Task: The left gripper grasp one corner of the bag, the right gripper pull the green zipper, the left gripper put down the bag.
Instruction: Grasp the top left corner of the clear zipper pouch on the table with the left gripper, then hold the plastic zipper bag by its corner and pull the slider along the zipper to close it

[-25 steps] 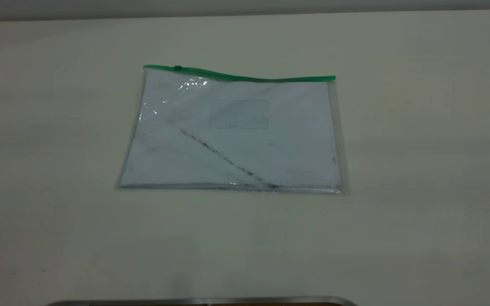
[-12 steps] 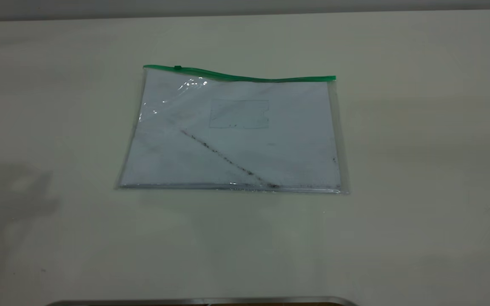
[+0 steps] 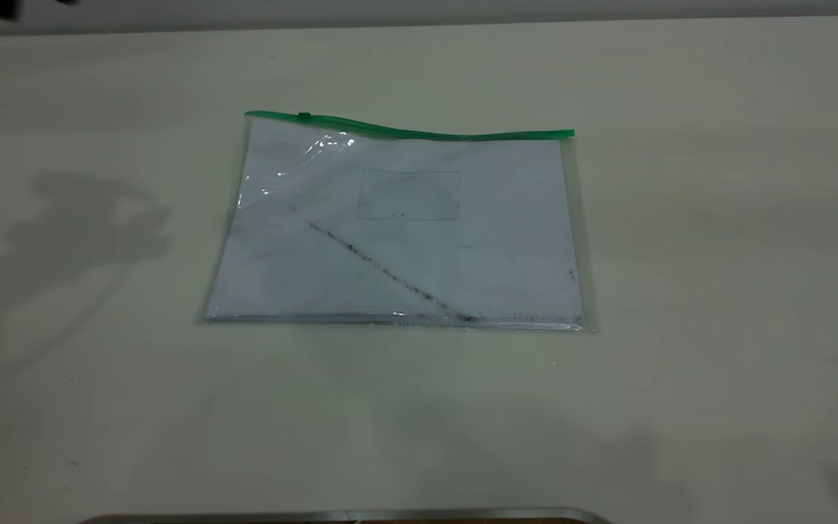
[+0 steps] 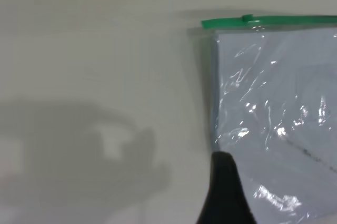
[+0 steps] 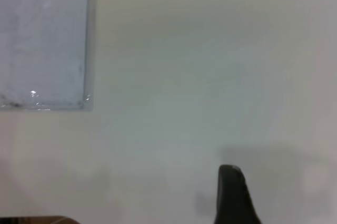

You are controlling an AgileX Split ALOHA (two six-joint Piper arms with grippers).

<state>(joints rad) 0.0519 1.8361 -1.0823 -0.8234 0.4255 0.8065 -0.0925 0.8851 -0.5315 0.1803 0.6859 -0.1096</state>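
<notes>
Nothing is done yet: the bag (image 3: 397, 229) is lying flat mid-counter (image 3: 717, 218), the green zipper (image 3: 408, 129) running along its far edge, slider near the left corner, while the left hand (image 4: 225, 192) is hovering beside it, its finger spread impossible to tell.

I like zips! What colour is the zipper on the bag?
Bright green. The zipper along the bag's far edge shows best in the exterior view.

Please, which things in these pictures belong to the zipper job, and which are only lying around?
For the job: the bag; the green zipper with its slider tab; the left gripper; the right gripper.

Lying about: only the table and a metal edge.
</notes>
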